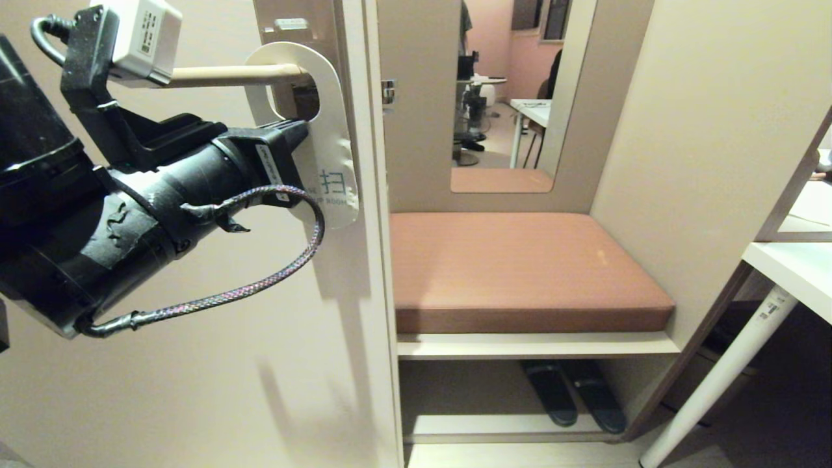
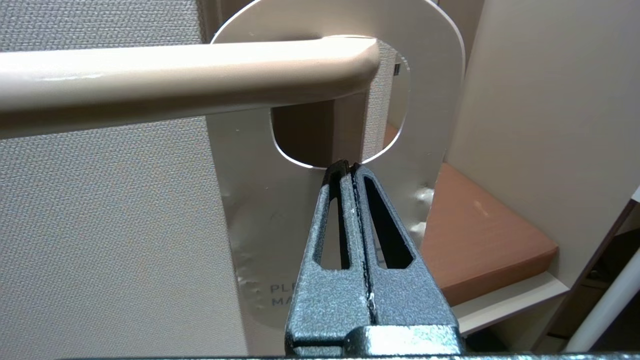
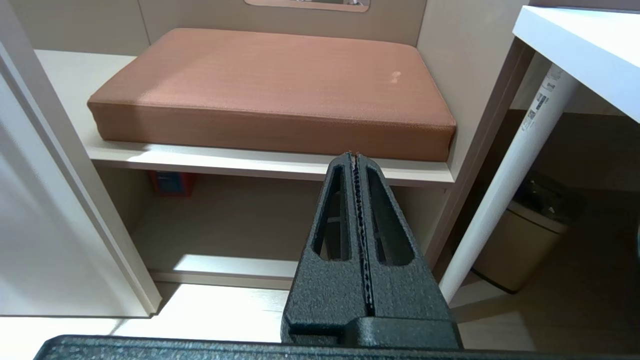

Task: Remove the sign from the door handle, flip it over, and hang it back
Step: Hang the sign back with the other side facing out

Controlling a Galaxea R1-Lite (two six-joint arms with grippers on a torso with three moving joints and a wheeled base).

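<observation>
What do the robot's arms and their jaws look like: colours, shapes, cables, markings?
The left arm is a thick black cylinder wrapped in black tape, with a braided cable looping beside it and a white box with a label on a black bracket. The left gripper and the right gripper have dark grey, rough-textured tapered jaws with long slots. The right arm itself is not visible.

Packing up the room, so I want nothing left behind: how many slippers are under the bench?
2: both dark slippers lie side by side on the low shelf beneath the cushion. More may be hidden.

White-faced sign (image 1: 328, 162) on the cream lever door handle (image 1: 234, 75), hole over it.
</observation>
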